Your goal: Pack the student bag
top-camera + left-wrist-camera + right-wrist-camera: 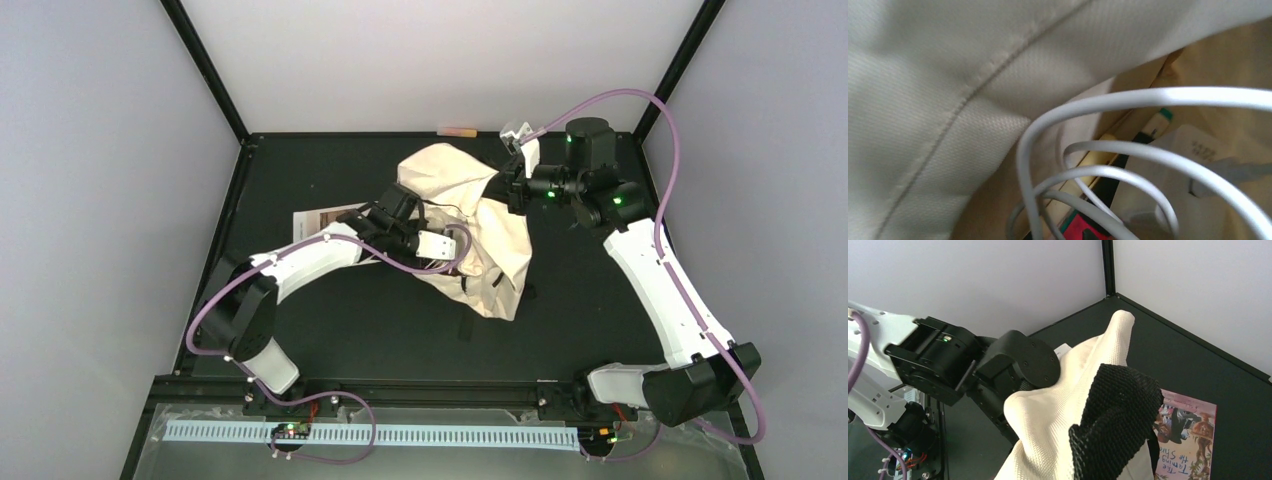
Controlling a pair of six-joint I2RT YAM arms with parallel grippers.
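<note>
R gripper (508, 188) was clamped on bag (500, 240) fabric, w/ bag held up at mid table (340, 320), toward far edge. L gripper (447, 246) was seen at bag's mouth; its grip state couldn't be told. White cable (1088, 107) coils were seen inside.

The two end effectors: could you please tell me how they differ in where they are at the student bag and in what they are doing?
The left end effector reaches into the opening of the student bag from the left side; the right end effector is at its far right edge, outside. The right one is shut on the bag's fabric, holding it up; the left one's jaws are hidden. Both are at the bag.
</note>
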